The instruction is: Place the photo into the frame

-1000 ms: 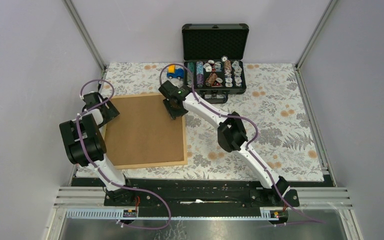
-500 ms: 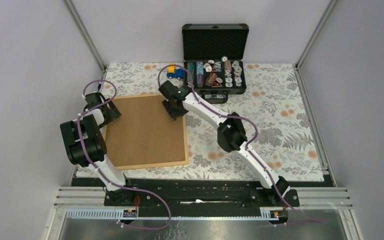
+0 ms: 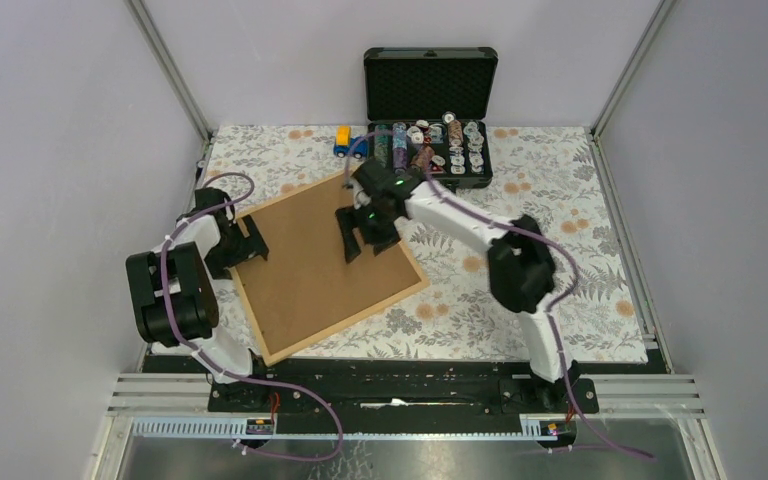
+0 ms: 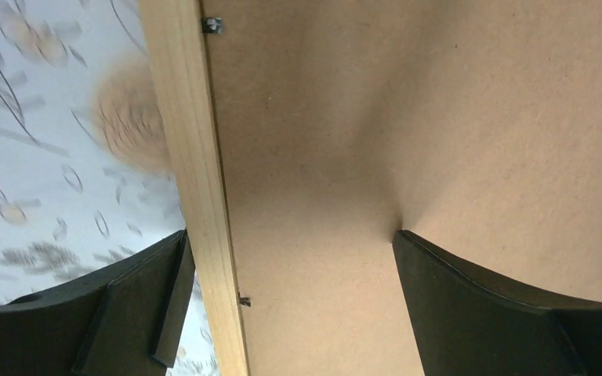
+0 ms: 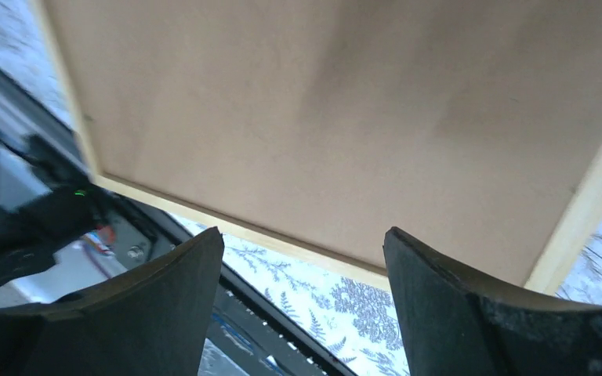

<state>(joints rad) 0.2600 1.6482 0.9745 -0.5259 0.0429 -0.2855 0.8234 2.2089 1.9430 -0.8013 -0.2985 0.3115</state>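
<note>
Rotated since a second ago, the frame (image 3: 348,322) now lies skewed on the floral counter (image 3: 560,230), matte brown hardboard backing (image 3: 325,265) uppermost; the photo is hidden, probably beneath it. Left wrist: the left tool (image 4: 290,266) stands open astride the thin pale-wood rail. Right wrist: the right tool (image 5: 302,243) hangs open over the flat board.

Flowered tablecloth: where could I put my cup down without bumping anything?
Widest bare patch: the right side of the tablecloth, between the right arm and the right wall. Smaller: the far left corner, beyond the frame, left of the toy car. Crowded: far middle, where black case, toy car and right tool bunch up.
</note>
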